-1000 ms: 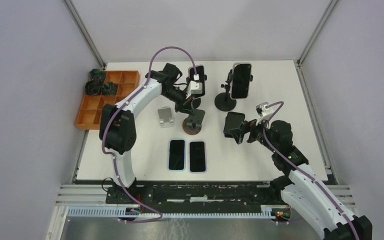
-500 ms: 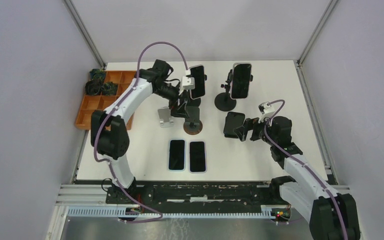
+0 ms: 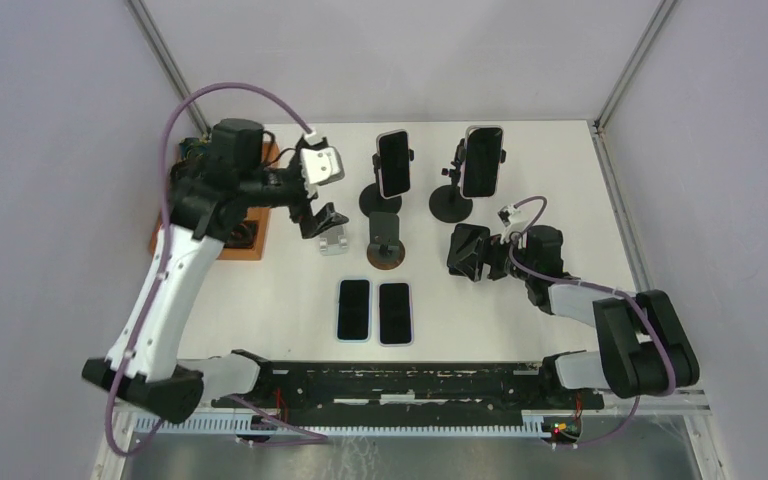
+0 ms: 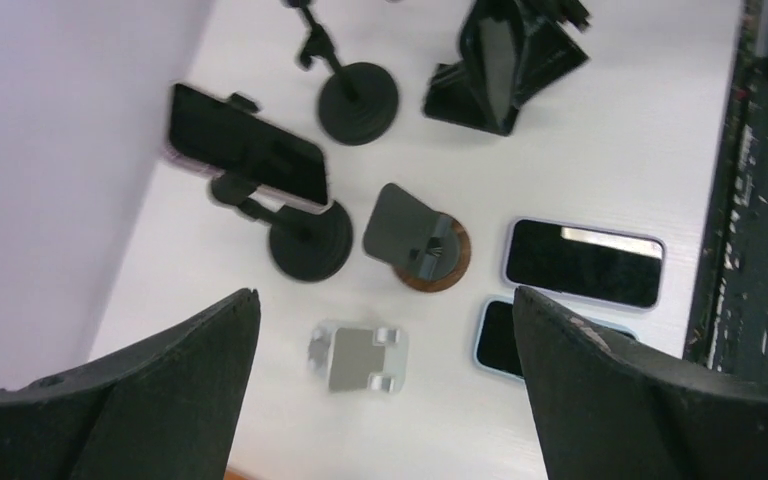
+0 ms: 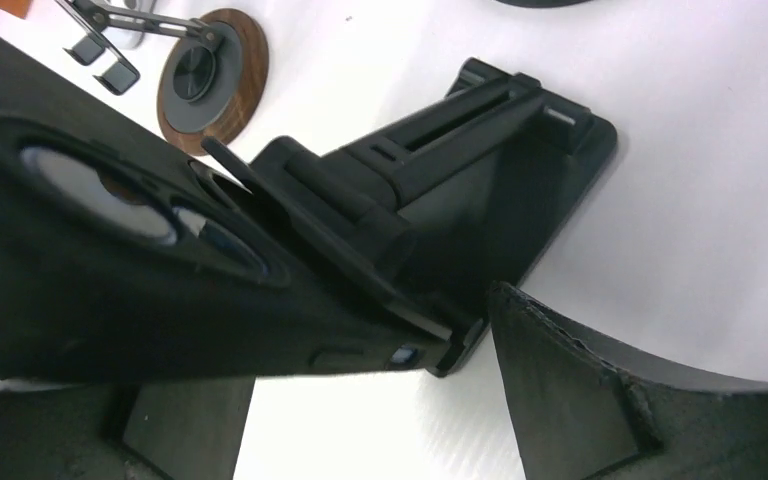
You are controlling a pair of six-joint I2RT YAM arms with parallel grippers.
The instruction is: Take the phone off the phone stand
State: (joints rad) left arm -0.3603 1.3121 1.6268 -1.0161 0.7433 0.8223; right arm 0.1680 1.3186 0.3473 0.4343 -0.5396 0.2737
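**Top external view.** The black phone (image 3: 463, 244) leans in the folding stand (image 3: 476, 270), right of centre on the surface (image 3: 570, 180). The right tool (image 3: 482, 258) lies low against it, one finger to either side. The left tool (image 3: 320, 218) hangs released above the silver stand (image 3: 333, 240), well apart from the black phone. One second earlier the left tool was at the wood-based stand. It has since drawn back leftward, and the right forearm has dropped toward the surface.

**Left wrist view.** The fingers (image 4: 160, 390) are spread wide with nothing between them. Below lie the silver stand, the wood-based stand (image 4: 418, 245) and a flat phone (image 4: 582, 262). The folding stand sits at the upper edge.

**Right wrist view.** The black phone's back, lenses showing, fills the left of the frame and is propped on the folding stand. One finger (image 5: 610, 400) stands just beside the stand's lip with a narrow gap. The right tool is released and straddles the phone without clamping it.
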